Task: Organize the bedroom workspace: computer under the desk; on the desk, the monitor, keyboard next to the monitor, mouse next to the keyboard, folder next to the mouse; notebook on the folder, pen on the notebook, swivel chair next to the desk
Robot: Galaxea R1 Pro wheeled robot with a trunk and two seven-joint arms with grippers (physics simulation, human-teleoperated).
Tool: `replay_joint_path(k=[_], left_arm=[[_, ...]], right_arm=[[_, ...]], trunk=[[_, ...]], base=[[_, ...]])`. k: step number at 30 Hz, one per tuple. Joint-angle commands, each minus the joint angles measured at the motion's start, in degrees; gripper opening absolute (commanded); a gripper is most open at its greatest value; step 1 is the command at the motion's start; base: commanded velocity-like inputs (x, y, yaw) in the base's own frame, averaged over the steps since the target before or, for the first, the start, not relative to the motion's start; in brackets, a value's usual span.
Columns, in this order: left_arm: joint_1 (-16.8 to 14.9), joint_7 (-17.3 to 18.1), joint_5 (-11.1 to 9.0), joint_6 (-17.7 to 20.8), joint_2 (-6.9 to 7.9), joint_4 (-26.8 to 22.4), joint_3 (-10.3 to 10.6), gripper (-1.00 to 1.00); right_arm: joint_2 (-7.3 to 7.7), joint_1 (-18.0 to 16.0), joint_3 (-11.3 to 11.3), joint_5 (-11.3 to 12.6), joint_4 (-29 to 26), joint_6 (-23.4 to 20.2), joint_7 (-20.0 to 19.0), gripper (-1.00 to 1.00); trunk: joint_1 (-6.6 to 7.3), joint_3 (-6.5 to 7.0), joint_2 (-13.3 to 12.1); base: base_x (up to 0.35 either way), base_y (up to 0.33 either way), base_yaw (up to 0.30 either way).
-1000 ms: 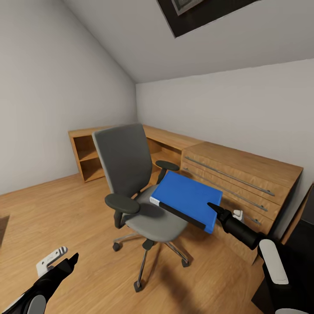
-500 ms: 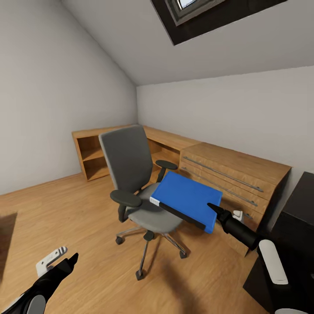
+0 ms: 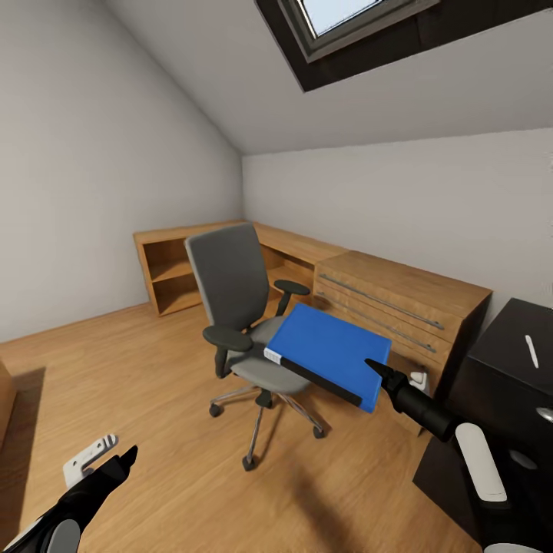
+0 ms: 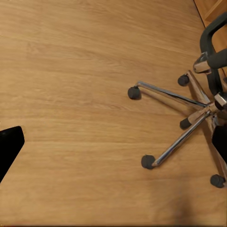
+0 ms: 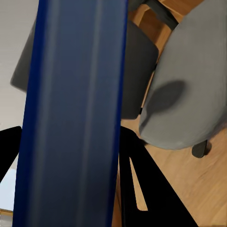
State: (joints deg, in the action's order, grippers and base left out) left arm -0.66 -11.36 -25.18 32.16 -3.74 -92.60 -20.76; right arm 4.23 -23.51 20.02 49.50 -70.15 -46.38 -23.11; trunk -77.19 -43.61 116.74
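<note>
Carrying the folder (image 3: 329, 355) clamped in my right claw (image 3: 382, 374), lifted clear of the swivel chair (image 3: 244, 307), so next I'd swing right to the desk (image 3: 511, 349) and lay it flat.

folder (image 3: 330, 352) covers the front right part of the swivel chair (image 3: 242, 307) seat; in the right wrist view the folder (image 5: 71, 113) runs off 2 edges. desk (image 3: 514, 361) cut off by the head view's right edge, the white pen (image 3: 531, 350) on it too small for detail. left gripper (image 3: 104, 459) jaw gap unreadable.
</note>
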Motion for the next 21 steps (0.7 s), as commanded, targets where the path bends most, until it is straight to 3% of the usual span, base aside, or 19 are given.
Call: replay_joint_path(k=[1, 21], left_arm=[[0.0, -0.4, -0.6, 0.3, -0.04, -0.1, -0.1, 1.0], [0.0, -0.6, -0.2, 0.4, -0.06, 1.0, 0.7, 1.0]], right_arm=[[-0.01, 0.0, 0.1, -0.1, 0.0, -0.3, -0.2, -1.0], [0.01, 0.0, 0.1, -0.1, 0.0, -0.3, -0.2, -1.0]], trunk=[[0.24, 0.13, -0.4], [4.64, 3.72, -8.4]], base=[[-0.034, 0.0, 0.0], [-0.004, 0.0, 0.0]])
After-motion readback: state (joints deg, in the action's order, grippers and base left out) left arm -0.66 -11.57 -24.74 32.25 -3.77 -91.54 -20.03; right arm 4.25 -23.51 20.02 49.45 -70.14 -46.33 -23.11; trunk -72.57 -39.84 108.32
